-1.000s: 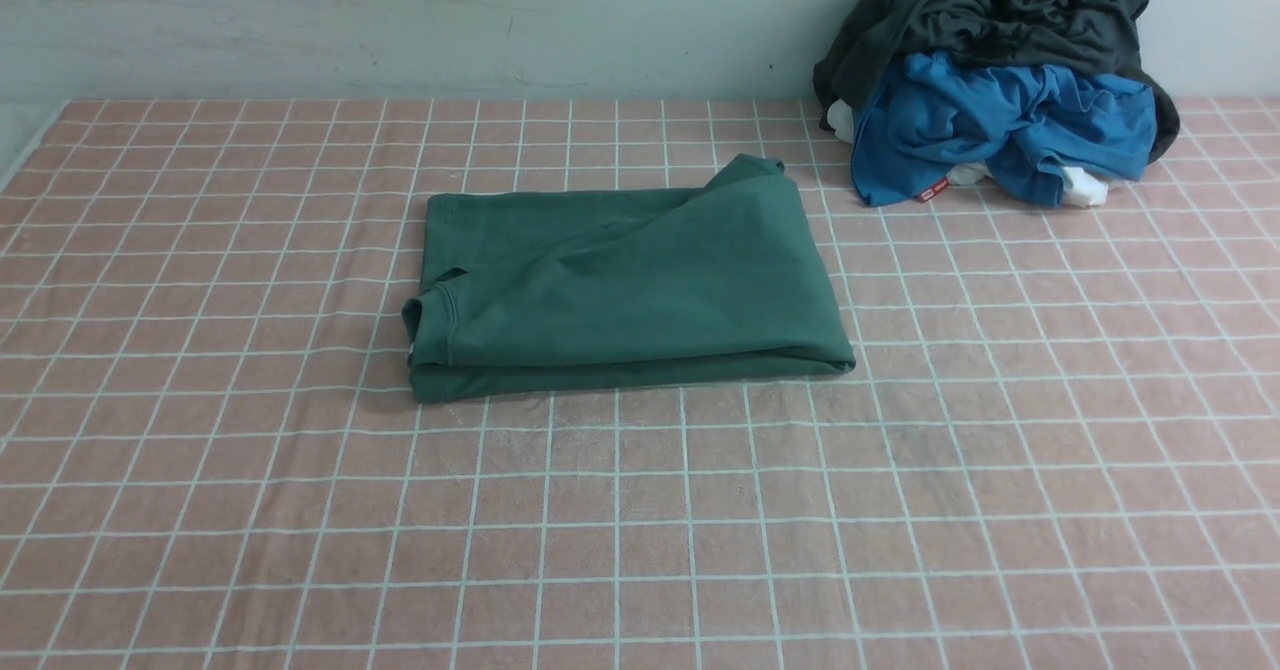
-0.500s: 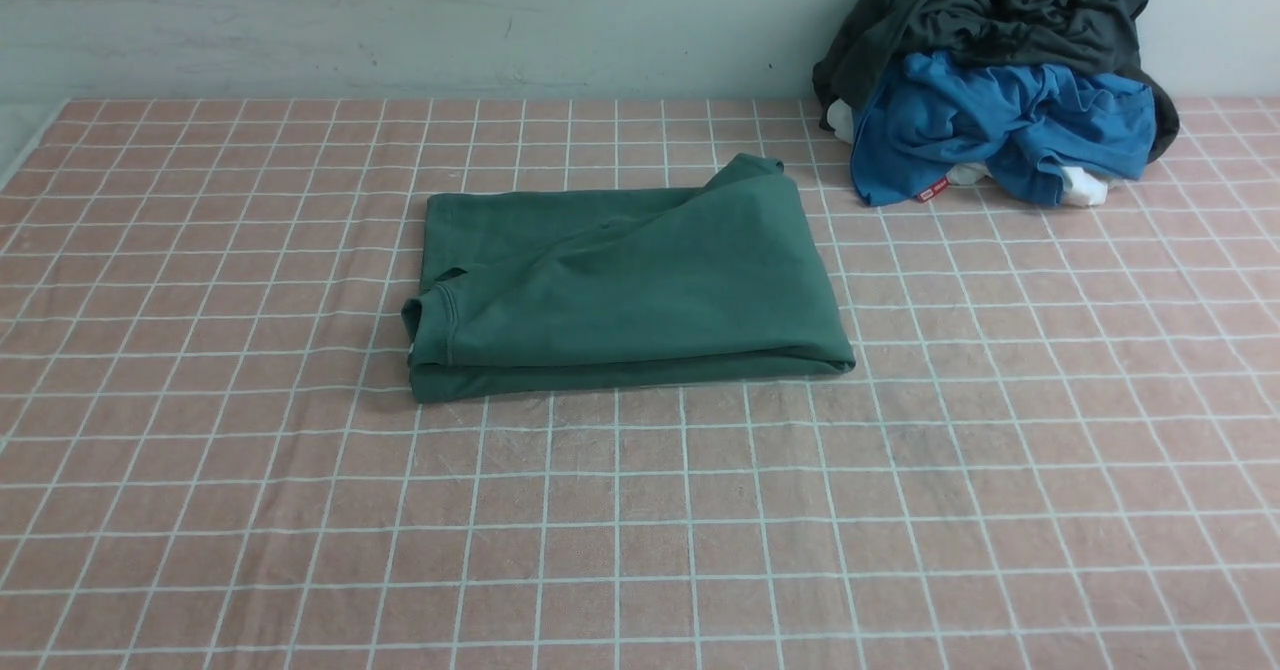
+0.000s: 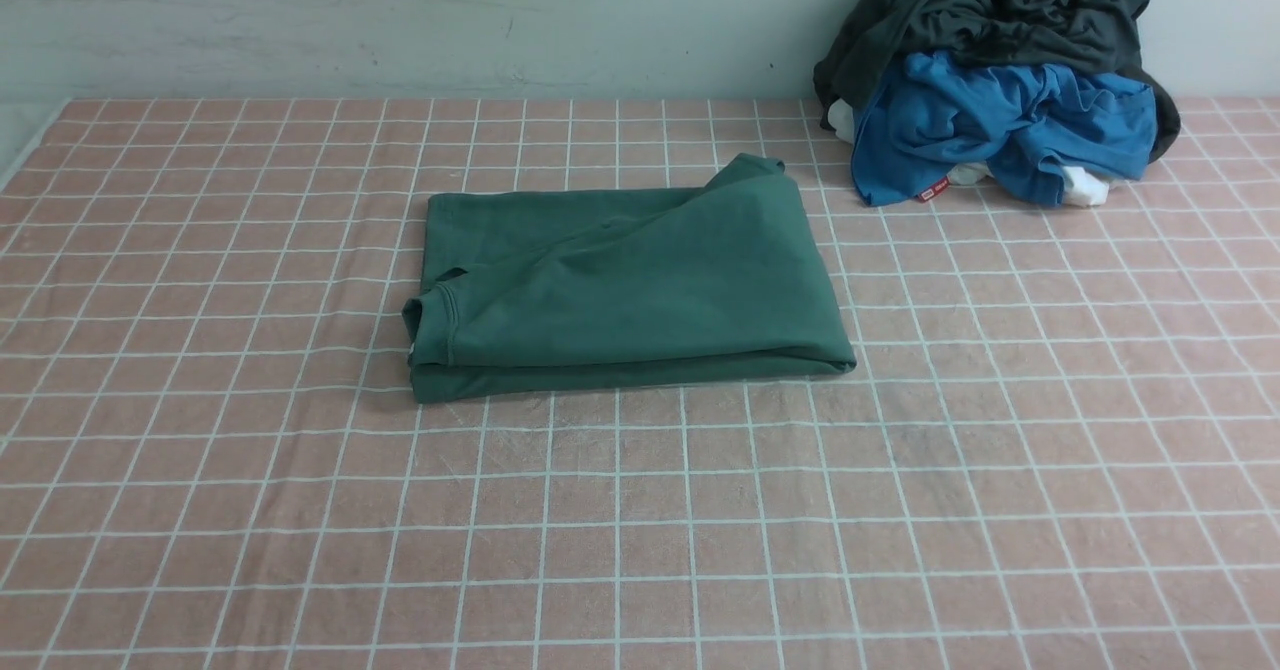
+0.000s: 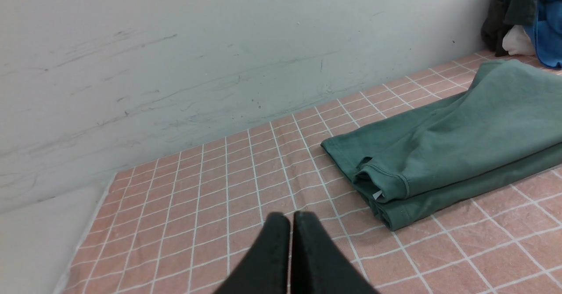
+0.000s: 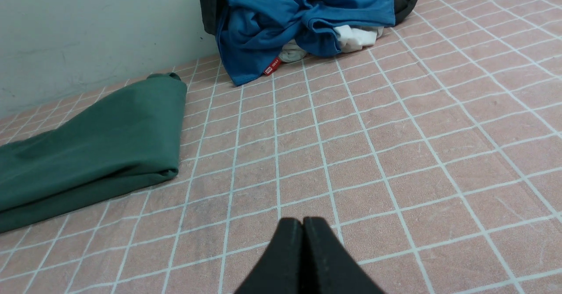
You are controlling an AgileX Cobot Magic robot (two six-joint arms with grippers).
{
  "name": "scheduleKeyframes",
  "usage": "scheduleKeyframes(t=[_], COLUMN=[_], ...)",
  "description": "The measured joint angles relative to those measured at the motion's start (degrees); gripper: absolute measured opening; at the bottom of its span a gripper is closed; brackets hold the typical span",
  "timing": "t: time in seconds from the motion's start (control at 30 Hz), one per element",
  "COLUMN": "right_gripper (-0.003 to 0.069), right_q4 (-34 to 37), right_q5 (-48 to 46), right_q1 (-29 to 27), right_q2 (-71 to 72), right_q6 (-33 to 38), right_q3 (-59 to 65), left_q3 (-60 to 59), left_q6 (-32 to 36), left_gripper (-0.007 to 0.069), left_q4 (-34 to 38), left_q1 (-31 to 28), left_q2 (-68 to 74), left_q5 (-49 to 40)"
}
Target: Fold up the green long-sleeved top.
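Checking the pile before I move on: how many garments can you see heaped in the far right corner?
3: dark grey garment on top, blue garment beneath, white fabric peeking under it. More may be hidden.

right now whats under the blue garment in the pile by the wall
White fabric pokes out from beneath the blue garment; a dark grey garment lies over it. How much white cloth there is, or anything deeper, is covered.
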State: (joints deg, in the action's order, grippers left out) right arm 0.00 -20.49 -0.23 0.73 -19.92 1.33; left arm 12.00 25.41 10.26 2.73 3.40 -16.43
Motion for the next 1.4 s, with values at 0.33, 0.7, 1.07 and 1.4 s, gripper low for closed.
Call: scheduleKeyframes(t=[0.33, 0.7, 1.07, 1.4], right_gripper=[-0.0013, -0.0013, -0.0013, -0.0013], right_q4=[0.0, 0.0, 0.0, 0.0], right_q5=[0.0, -0.1, -0.1, -0.2], right_q1=[0.0, 0.0, 0.0, 0.0], right_q2=[0.0, 0.0, 0.0, 0.0], right_q6=[0.1, 0.2, 0.2, 0.2], right_q3=[0.0, 0.0, 0.0, 0.0], left_q3=[0.0, -4.1, -13.7, -13.2], left_q6=[0.0, 0.0, -17.9, -22.5], left_gripper=[-0.0002, -0.0002, -0.0002, -0.0002], left_q4=[0.0, -0.8, -5.8, -5.8], left_q1=[0.0, 0.0, -0.4, -0.4], left_q2=[0.0, -1.6, -4.0, -4.0], left_q5=[0.0, 3.6, 2.2, -4.4])
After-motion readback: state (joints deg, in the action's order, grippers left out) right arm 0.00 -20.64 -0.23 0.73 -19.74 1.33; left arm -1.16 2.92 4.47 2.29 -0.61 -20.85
